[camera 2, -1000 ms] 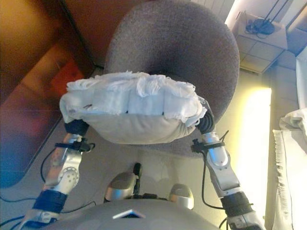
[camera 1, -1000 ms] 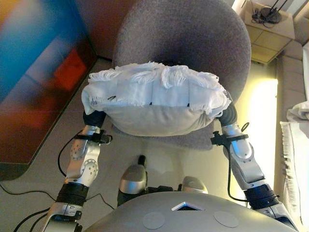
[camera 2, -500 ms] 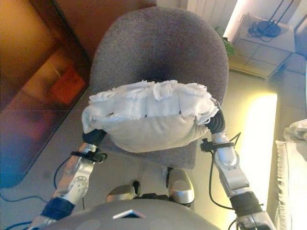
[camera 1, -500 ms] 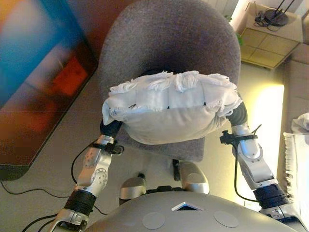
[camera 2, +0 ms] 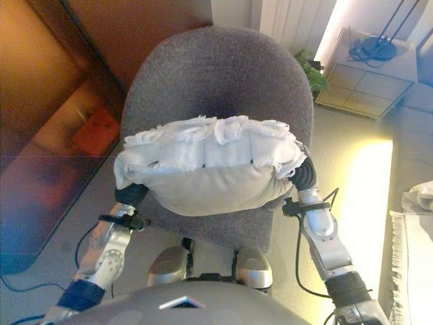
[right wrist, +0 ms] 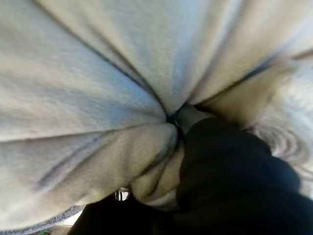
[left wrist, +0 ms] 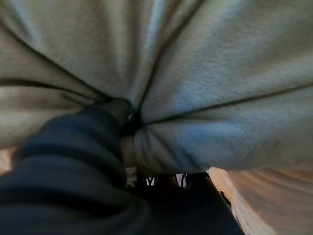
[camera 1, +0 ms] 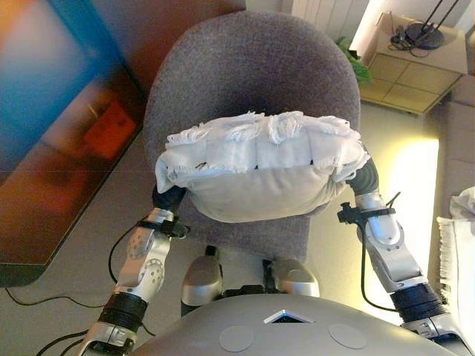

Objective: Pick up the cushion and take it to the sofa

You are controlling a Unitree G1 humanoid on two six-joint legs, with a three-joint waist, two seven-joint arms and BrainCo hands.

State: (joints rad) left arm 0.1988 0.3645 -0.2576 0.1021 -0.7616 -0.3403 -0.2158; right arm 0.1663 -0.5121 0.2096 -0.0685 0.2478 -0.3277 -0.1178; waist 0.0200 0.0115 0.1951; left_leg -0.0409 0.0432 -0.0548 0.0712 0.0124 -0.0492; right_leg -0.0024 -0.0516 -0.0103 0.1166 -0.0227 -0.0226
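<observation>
A pale cushion (camera 1: 260, 174) with a white fringed top is held up between my two arms, over the seat of a round grey armchair (camera 1: 252, 74). My left hand (camera 1: 168, 198) presses into its left end and my right hand (camera 1: 364, 178) into its right end. Only the dark wrist covers show there. In the left wrist view the dark cover (left wrist: 73, 161) sinks into creased cushion fabric (left wrist: 220, 73). The right wrist view shows the same, with the cover (right wrist: 230, 171) buried in the cushion's folds (right wrist: 88, 73).
A dark glossy cabinet front (camera 1: 52, 133) runs along the left. A low side table (camera 1: 408, 67) and a green plant (camera 1: 358, 68) stand at the upper right. White fringed cloth (camera 1: 456, 245) lies at the right edge, beyond a lit strip of floor.
The whole picture has shifted, so the camera has moved; more of the armchair now shows beyond the cushion. The cushion stays held between both arms.
</observation>
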